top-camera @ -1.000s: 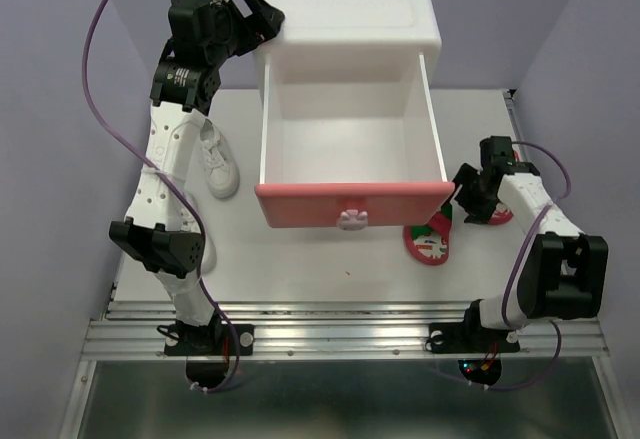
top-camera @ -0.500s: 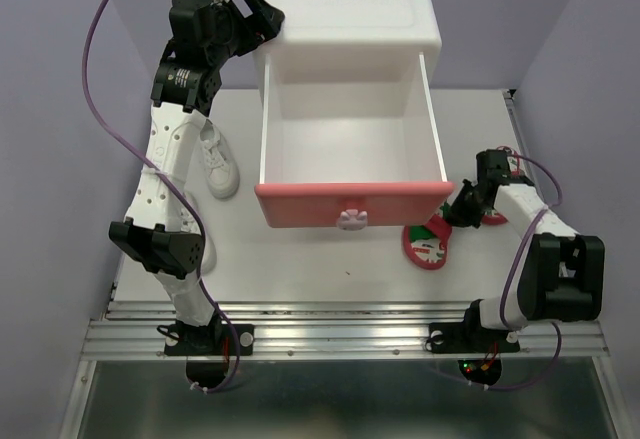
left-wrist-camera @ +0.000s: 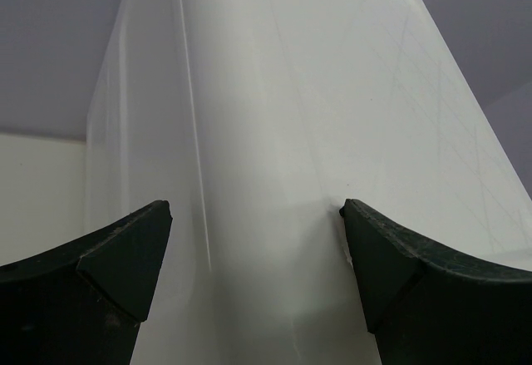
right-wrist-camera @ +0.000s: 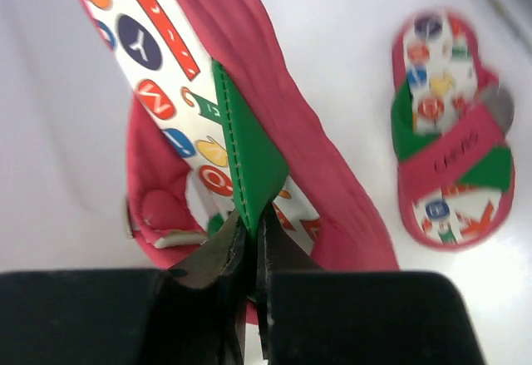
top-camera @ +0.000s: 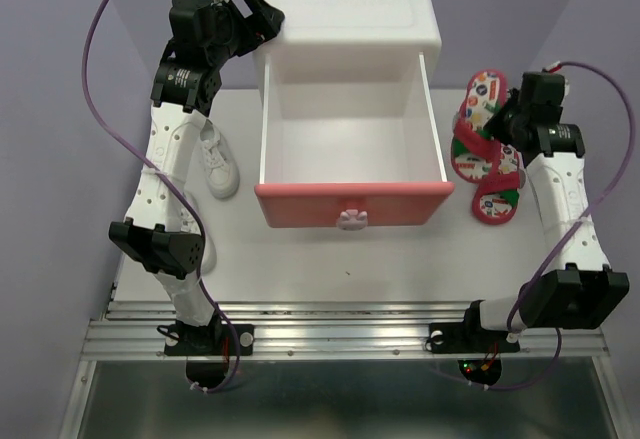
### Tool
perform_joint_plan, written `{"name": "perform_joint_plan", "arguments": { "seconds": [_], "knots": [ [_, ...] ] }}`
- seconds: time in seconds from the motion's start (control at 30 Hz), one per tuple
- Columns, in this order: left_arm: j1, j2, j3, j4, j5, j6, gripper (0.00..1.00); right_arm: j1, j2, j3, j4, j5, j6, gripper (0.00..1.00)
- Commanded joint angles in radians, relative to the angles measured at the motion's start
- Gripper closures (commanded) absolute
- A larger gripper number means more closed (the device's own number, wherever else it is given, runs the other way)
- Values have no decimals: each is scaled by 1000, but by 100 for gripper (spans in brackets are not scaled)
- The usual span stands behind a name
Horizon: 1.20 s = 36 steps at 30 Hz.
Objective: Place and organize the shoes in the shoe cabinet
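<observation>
My right gripper (top-camera: 500,125) (right-wrist-camera: 253,225) is shut on the green strap of one red flip-flop (top-camera: 480,99) (right-wrist-camera: 166,91) and holds it in the air to the right of the open drawer. The second flip-flop (top-camera: 497,193) (right-wrist-camera: 449,132) lies flat on the table below it. The shoe cabinet (top-camera: 350,9) stands at the back with its pink drawer (top-camera: 355,205) pulled out and nothing in it. A white sneaker (top-camera: 216,162) lies left of the drawer. My left gripper (top-camera: 258,14) (left-wrist-camera: 258,249) is open, with its fingers (left-wrist-camera: 116,265) on either side of the cabinet's (left-wrist-camera: 274,132) upper left corner.
The left arm (top-camera: 165,159) runs up the table's left side beside the sneaker. Purple walls close in the back and both sides. The table's front edge is a metal rail (top-camera: 350,334) that carries both arm bases.
The right gripper shut on the flip-flop strap near the drawer front and carried that flip-flop up and back to the right. The left arm stayed still.
</observation>
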Motion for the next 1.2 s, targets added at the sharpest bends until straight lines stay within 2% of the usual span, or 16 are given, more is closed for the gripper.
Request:
{"name": "perform_joint_plan", "arguments": {
  "seconds": [0.0, 0.13, 0.33, 0.43, 0.63, 0.83, 1.0, 1.07, 1.17],
  "knots": [
    [15, 39, -61, -311, -51, 89, 6, -4, -34, 243, 71, 145, 35, 99],
    [15, 47, -55, -312, -52, 83, 6, -4, -3, 448, 114, 184, 77, 99],
    [15, 47, -60, -303, -44, 71, 6, -4, 93, 774, 188, 70, 98, 99],
    [15, 45, -60, -300, -44, 68, 6, -4, 125, 865, 209, 8, 120, 99],
    [15, 41, -55, -302, -43, 65, 6, -4, 116, 909, 328, -128, 250, 99],
    [15, 39, -60, -300, -44, 57, 6, -4, 145, 925, 416, -409, 434, 99],
    [15, 38, -72, -291, -38, 48, 6, -4, 150, 942, 537, -503, 523, 100],
    [15, 38, -72, -286, -29, 45, 6, -4, 162, 942, 590, -588, 619, 99],
    [14, 36, -60, -285, -34, 43, 6, -4, 193, 983, 578, -662, 676, 99]
  ]
}}
